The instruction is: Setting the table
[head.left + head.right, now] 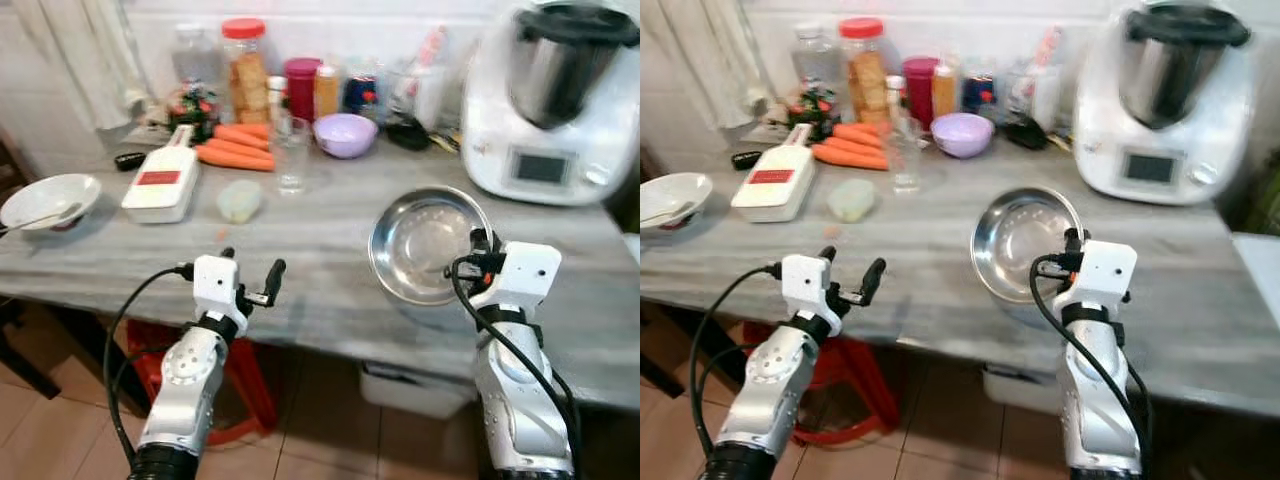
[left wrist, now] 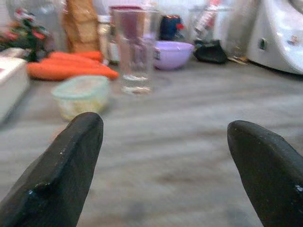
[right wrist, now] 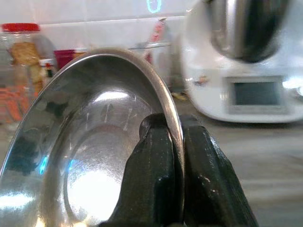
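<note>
Steel bowl (image 1: 425, 245) sits pinched by its rim in my right gripper (image 3: 174, 142), lifted and tilted above the counter (image 1: 320, 290); that thin hold could slip. My left gripper (image 1: 252, 280) hovers, jaws spread. Beyond, probably, a drinking glass (image 1: 291, 155).

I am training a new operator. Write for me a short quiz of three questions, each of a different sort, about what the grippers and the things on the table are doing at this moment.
1. True or false: the right gripper is shut on the rim of the steel bowl.
2. Multiple choice: the left gripper is (A) holding the drinking glass, (B) open and holding nothing, (C) shut on a carrot.
3. Fill in: the spoon lies in the ____ bowl at the table's left end.

Key: 1 true; 2 B; 3 white.
</note>
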`<state>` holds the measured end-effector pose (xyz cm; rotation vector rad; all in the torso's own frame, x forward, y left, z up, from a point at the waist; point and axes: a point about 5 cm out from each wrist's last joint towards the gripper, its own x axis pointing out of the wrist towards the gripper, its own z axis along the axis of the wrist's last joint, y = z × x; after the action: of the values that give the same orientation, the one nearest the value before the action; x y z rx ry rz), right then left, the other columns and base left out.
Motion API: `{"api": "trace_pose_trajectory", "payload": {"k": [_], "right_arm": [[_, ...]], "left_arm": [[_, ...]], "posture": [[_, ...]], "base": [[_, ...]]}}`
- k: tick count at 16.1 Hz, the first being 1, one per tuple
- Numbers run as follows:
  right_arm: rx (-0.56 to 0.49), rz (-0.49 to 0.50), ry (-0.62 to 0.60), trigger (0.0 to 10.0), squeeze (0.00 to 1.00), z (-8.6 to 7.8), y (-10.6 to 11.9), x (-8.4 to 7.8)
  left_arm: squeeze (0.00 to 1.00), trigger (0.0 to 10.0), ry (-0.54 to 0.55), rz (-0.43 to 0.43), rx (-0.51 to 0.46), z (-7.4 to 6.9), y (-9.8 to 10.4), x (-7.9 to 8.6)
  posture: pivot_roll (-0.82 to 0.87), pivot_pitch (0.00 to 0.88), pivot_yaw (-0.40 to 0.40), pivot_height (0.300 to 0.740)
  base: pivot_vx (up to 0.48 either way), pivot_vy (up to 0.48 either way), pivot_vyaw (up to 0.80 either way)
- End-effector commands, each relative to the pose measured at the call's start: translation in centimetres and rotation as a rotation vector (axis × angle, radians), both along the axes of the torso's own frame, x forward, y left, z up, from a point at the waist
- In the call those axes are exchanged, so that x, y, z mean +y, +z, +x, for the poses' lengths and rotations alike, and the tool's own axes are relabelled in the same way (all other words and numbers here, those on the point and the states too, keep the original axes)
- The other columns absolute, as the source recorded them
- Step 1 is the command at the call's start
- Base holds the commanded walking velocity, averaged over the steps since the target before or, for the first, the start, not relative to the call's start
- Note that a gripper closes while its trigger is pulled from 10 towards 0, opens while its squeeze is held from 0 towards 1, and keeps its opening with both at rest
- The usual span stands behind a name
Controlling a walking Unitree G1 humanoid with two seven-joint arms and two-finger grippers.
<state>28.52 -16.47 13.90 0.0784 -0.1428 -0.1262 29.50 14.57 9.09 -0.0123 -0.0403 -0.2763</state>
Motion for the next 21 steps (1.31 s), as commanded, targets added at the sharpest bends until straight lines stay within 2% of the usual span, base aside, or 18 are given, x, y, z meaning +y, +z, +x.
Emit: {"api": "trace_pose_trajectory", "payload": {"k": [1,3,6,9,10,14,17,21], "right_arm": [[0.012,0.030,0.002,10.0,0.00,0.2,0.0,0.2],[0.084,0.082,-0.024,10.0,0.00,0.4,-1.1,-0.1],[0.142,0.089,-0.064,10.0,0.00,0.1,-2.4,-0.3],[0.217,0.124,-0.047,10.0,0.00,-0.2,-3.8,-0.2],[0.246,0.164,-0.035,10.0,0.00,-0.1,-4.2,0.1],[0.289,0.226,-0.044,10.0,0.00,0.0,-5.2,0.1],[0.312,0.268,-0.056,10.0,0.00,0.7,-5.4,0.0],[0.399,0.354,-0.023,10.0,0.00,1.7,-6.2,1.4]], "left_arm": [[0.00,10.0,-0.002,0.009,0.005,-0.3,-0.2,0.5],[0.00,10.0,-0.016,0.036,0.033,-1.2,-1.1,1.2],[0.00,10.0,-0.042,0.083,0.040,-2.2,-1.6,1.8],[0.00,10.0,-0.108,0.099,0.049,-3.1,-2.0,1.8],[0.00,10.0,-0.135,0.107,0.052,-3.4,-2.0,1.7],[0.00,10.0,-0.181,0.099,0.054,-3.5,-2.0,1.3],[0.00,10.0,-0.226,0.097,0.057,-3.8,-2.0,0.9],[0.00,10.0,-0.247,0.094,0.057,-3.7,-2.0,0.8]], "posture": [[0.01,0.000,0.018,0.740],[0.01,0.000,0.017,0.740],[0.01,0.000,0.014,0.740],[0.01,0.000,0.013,0.740],[0.01,0.000,0.012,0.740],[0.01,0.000,0.013,0.740],[0.00,0.000,0.015,0.740],[0.01,0.000,0.014,0.740]], "base": [[0.000,0.000,0.00],[0.000,0.000,0.00],[0.000,0.000,0.00],[0.000,0.000,0.00],[0.000,0.000,0.00],[0.000,0.000,0.00],[0.000,0.000,0.00],[0.000,0.000,0.00]]}}
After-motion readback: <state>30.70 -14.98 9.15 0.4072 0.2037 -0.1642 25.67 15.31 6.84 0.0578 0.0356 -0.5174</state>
